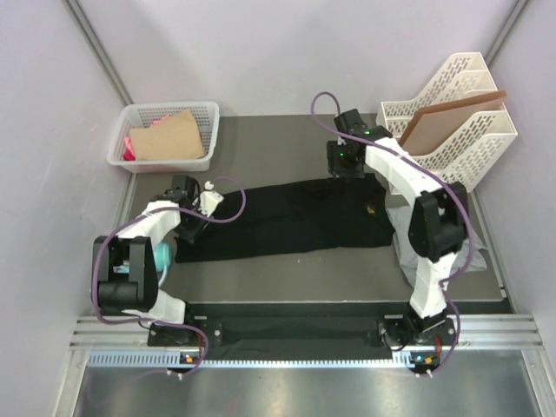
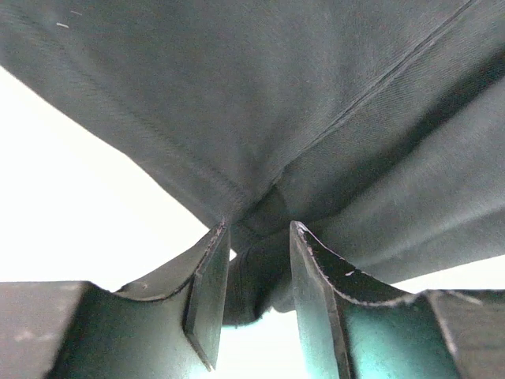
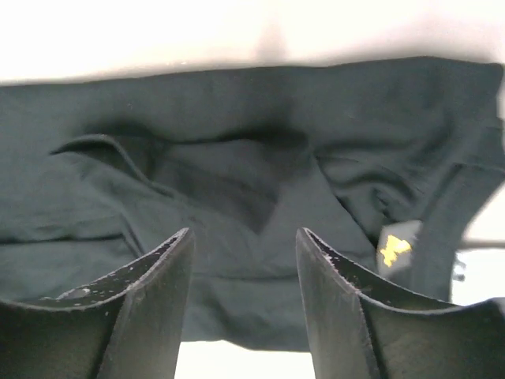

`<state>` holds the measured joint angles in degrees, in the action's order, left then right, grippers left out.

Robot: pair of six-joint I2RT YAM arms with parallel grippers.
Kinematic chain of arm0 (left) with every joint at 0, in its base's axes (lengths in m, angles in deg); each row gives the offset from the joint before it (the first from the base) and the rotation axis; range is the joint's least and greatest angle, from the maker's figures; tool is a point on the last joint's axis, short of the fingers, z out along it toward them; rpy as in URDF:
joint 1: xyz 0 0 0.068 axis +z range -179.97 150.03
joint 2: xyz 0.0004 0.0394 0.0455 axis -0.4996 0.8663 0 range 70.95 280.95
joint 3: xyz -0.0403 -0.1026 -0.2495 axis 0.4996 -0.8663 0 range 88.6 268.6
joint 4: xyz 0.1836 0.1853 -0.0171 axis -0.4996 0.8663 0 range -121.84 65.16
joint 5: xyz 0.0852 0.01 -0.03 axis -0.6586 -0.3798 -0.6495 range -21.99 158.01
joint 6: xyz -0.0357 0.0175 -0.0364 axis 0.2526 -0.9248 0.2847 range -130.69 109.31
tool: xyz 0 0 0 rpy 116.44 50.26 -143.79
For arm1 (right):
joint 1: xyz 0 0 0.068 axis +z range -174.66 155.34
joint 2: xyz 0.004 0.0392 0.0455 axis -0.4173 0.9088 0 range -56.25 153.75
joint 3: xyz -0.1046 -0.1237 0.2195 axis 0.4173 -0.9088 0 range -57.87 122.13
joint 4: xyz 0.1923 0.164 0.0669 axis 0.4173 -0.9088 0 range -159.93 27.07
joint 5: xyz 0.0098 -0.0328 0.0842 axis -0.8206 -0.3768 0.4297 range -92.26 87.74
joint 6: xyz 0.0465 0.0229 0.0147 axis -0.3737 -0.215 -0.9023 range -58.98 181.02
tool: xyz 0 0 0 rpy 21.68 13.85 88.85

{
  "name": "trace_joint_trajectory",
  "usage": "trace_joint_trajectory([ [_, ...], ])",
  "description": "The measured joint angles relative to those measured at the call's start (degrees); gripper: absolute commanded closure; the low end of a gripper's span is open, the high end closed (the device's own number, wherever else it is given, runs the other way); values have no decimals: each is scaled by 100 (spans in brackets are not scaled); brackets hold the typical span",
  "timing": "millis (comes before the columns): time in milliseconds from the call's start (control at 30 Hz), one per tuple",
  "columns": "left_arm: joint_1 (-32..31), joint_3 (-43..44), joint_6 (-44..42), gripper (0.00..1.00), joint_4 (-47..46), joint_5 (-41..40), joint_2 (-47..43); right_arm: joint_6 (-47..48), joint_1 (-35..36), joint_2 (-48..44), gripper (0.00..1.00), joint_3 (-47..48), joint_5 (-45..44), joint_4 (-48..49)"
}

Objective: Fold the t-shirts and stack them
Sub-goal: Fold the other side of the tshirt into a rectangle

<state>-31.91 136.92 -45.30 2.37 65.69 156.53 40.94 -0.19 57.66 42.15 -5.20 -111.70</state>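
Note:
The black t-shirt (image 1: 287, 217) lies as a long folded strip across the table's middle. My left gripper (image 1: 185, 228) is at its left end, and in the left wrist view it (image 2: 259, 229) is part open around a bunched fold of the black cloth (image 2: 260, 118). My right gripper (image 1: 346, 169) hovers at the strip's far right edge. In the right wrist view it (image 3: 245, 234) is open and empty over the black cloth (image 3: 229, 181), near a small tag with a yellow mark (image 3: 394, 249). The light grey t-shirt (image 1: 402, 256) lies crumpled at the right, partly hidden under my right arm.
A white basket (image 1: 139, 113) with a brown card and something pink stands at the back left. A white file rack (image 1: 469, 130) holding a stiff brown board (image 1: 452, 117) stands at the back right. Grey walls close in on both sides.

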Motion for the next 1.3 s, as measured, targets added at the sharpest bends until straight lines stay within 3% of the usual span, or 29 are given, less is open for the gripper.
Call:
trace_joint_trajectory([
  [200,0,339,26,57,308,79,-190,-9,-59,-487,58,-398,17,396],
  [333,0,343,48,57,439,120,-310,-11,-57,0,66,-356,44,459],
  [600,0,149,50,57,535,127,-636,-35,-186,1217,71,354,111,289],
  [767,0,17,50,57,603,184,-815,-22,-352,1340,70,964,127,212],
  [833,0,-55,48,57,612,203,-863,11,-393,1351,61,1231,116,216],
  [1000,0,-262,48,57,616,208,-949,59,-435,1340,53,1596,55,273],
  [1133,0,-326,48,57,614,210,-946,46,-385,1019,54,1062,-15,282],
  [1300,0,-326,87,57,566,249,-887,-37,-267,-168,63,-457,-63,363],
])
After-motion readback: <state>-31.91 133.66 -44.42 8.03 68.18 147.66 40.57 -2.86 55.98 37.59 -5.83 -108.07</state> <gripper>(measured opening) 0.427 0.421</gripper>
